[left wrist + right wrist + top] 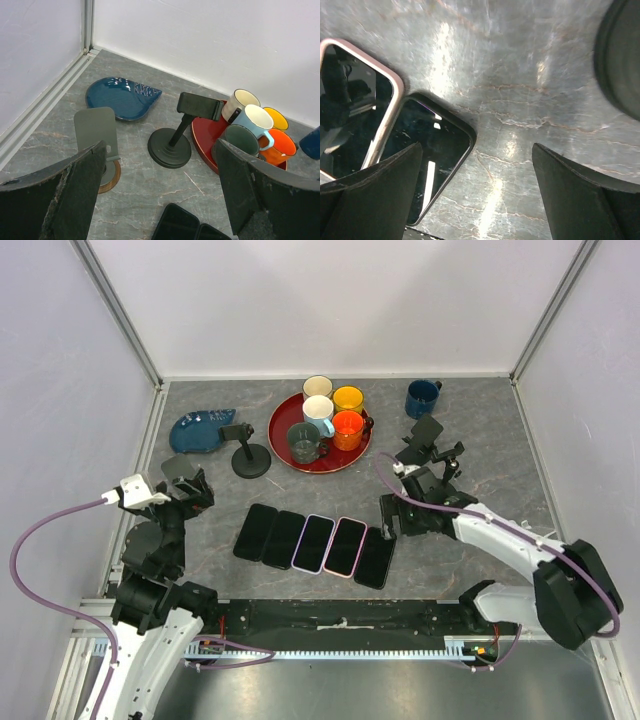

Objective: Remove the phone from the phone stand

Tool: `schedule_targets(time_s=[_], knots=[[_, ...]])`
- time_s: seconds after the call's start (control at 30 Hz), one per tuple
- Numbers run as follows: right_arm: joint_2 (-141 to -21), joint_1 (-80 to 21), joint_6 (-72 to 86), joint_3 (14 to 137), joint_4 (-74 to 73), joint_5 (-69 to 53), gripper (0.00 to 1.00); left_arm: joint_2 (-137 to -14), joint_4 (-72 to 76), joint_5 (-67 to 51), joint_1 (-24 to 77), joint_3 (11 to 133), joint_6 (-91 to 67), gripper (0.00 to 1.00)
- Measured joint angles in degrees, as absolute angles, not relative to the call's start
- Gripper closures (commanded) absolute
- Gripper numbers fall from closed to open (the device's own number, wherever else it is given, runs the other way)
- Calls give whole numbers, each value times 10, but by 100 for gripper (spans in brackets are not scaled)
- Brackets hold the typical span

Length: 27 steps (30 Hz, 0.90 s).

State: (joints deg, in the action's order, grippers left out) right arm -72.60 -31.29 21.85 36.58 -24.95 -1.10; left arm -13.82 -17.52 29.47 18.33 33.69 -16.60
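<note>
Several phones lie flat in a row on the grey table; the rightmost is a black phone point(376, 557), also in the right wrist view point(432, 155) beside a pink-edged phone point(355, 115). My right gripper point(391, 522) point(476, 148) is open and empty just above the table at that black phone's far end. A black phone stand point(246, 452) point(172, 142) with an empty clamp and a grey stand on a wooden base point(181, 468) point(97, 132) stand at left. My left gripper point(193, 492) point(160, 146) is open and empty beside the grey stand. A third dark stand point(428, 437) stands behind my right arm; I cannot tell whether it holds anything.
A red tray point(297, 462) point(205, 140) with several mugs sits at the back centre. A blue mug point(422, 397) stands back right. A blue shell-shaped dish point(200, 430) point(120, 95) lies back left. White walls enclose the table. A round dark base point(620, 55) lies close to my right gripper.
</note>
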Motion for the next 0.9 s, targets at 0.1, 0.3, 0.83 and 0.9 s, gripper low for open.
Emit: schedule_targets(time_s=[0.1,0.3,0.83,0.9], knots=[[-687,-313,205,393,-276,10,2,-138,-176,299,183,337,-166,5],[-573,-313,165,509,-293,75,2,-152,-228,311,183,382,-154,4],[-257,-313,14,606,-217,388,2,-87,-283,347,183,650,-33,0],[-225,-313,0,589,-199,412,2,-71,-278,346,183,648,-22,0]])
